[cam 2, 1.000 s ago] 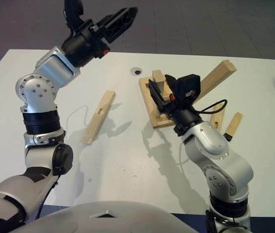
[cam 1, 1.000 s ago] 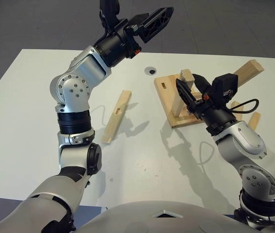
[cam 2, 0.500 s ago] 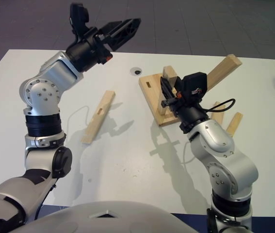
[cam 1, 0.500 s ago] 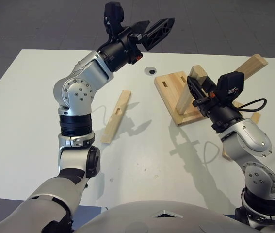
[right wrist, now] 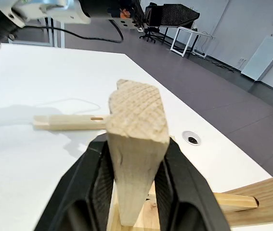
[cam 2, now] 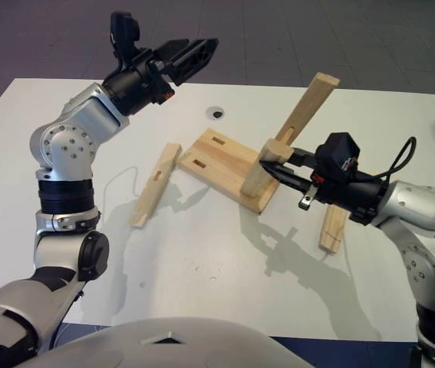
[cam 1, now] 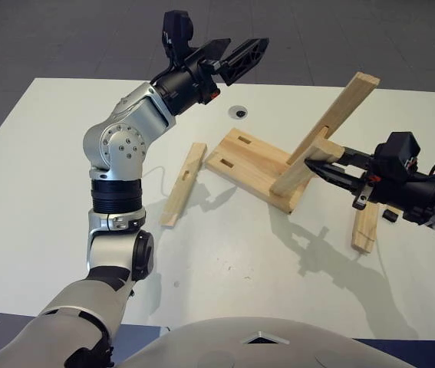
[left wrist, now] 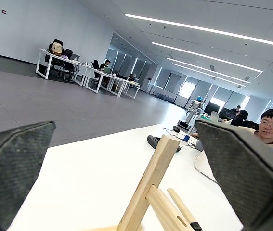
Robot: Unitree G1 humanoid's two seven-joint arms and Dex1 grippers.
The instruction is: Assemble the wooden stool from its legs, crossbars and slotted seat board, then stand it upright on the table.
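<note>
Right gripper (cam 1: 321, 159) clamps the short leg (cam 1: 298, 170) standing in the slotted seat board (cam 1: 252, 157) mid-table (cam 1: 48, 153); left gripper (cam 1: 232, 55) hovers over the far edge, fingers apart; loose leg (cam 1: 184, 182) lies beside the board.

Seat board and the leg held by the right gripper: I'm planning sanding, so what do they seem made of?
The seat board looks like pale, unpainted wood, probably softwood: faint grain, matte surface, no visible varnish. The leg clamped in the right gripper seems to be the same light wood; its cut end shows rough saw marks, so it is apparently unsanded there.
</note>
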